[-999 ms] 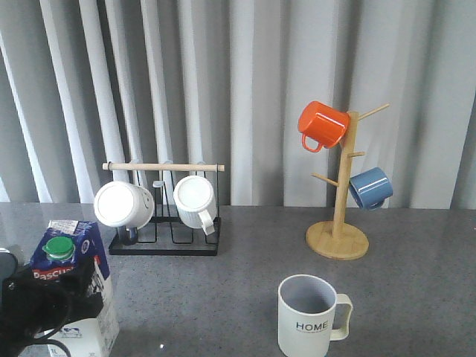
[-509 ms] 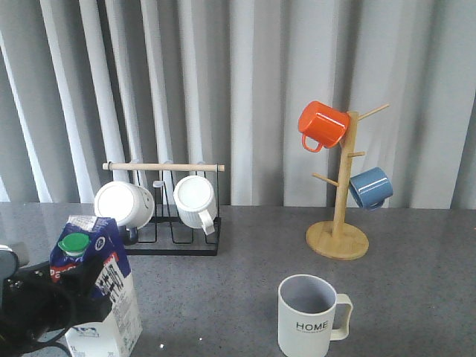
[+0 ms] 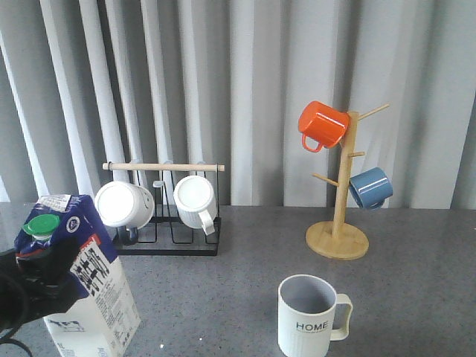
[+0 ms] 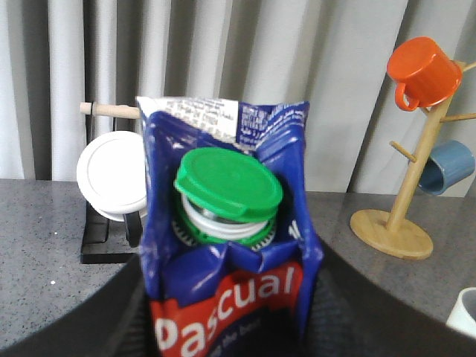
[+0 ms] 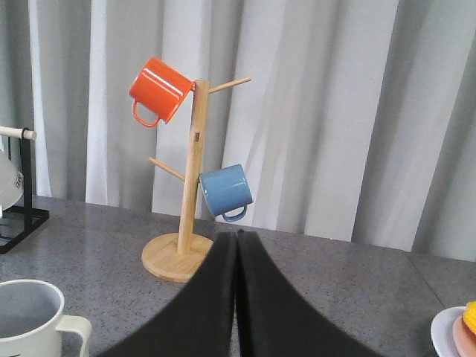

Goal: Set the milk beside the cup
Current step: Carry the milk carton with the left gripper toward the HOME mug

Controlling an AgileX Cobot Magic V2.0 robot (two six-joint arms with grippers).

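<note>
A: How does the left gripper (image 3: 44, 279) sit?

B: Well above the table's near left corner, its black body reaching in from the left edge of the front view. Its fingers are clamped on the tall blue-and-white milk carton with the green round cap (image 3: 80, 279), below the cap; the carton leans to the left.

A: And from the wrist?

B: The carton (image 4: 227, 245) fills the left wrist view, the red "Pascual" banner facing the camera.

A: Where is the pale ribbed mug lettered "HOME" (image 3: 309, 316)?

B: Well apart to the right, on the grey table (image 3: 245, 275).

A: The right gripper (image 5: 237, 297)?

B: Its two black fingers are pressed together on nothing, pointing toward the wooden mug tree (image 5: 187, 186).
</note>
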